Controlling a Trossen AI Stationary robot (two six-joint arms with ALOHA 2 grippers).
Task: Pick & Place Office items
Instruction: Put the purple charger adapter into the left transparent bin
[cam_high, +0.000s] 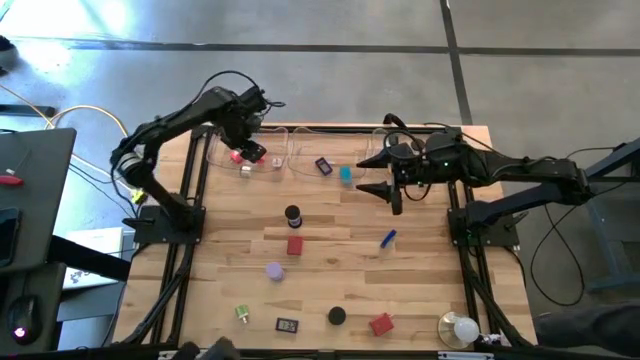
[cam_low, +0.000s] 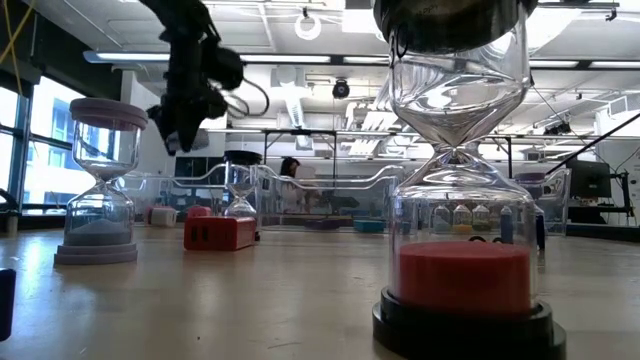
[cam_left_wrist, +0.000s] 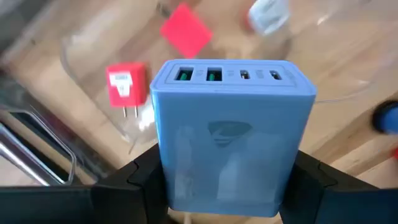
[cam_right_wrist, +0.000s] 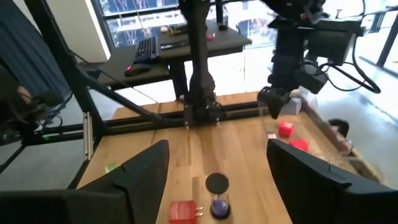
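My left gripper (cam_high: 247, 143) hangs over the far-left clear tray (cam_high: 222, 160), shut on a lavender-blue charger block (cam_left_wrist: 231, 130) with a row of ports. Beneath it in the tray lie a red plug block (cam_left_wrist: 127, 87) and a red square piece (cam_left_wrist: 185, 30). My right gripper (cam_high: 368, 175) is open, raised near the far right of the table, pointing left. Standing or lying on the table are a black-capped hourglass (cam_high: 292, 213), a red block (cam_high: 294, 245), a lilac cap (cam_high: 274, 270), a blue stick (cam_high: 387, 238), a black cap (cam_high: 337, 316) and another red block (cam_high: 381, 324). My left gripper pinches the lavender-blue block between its two fingers (cam_left_wrist: 140, 177), one on each narrow side face (cam_left_wrist: 163, 168), at the end away from the ports. The fingers point down from above. The block is lifted clear above the tray, port face (cam_left_wrist: 230, 76) turned sideways.
More clear trays (cam_high: 305, 150) along the far edge hold a dark piece (cam_high: 323, 166) and a teal one (cam_high: 346, 174). A white bulb-like object (cam_high: 462, 328), a dark clip (cam_high: 287, 324) and a small green piece (cam_high: 242, 313) sit near the near edge.
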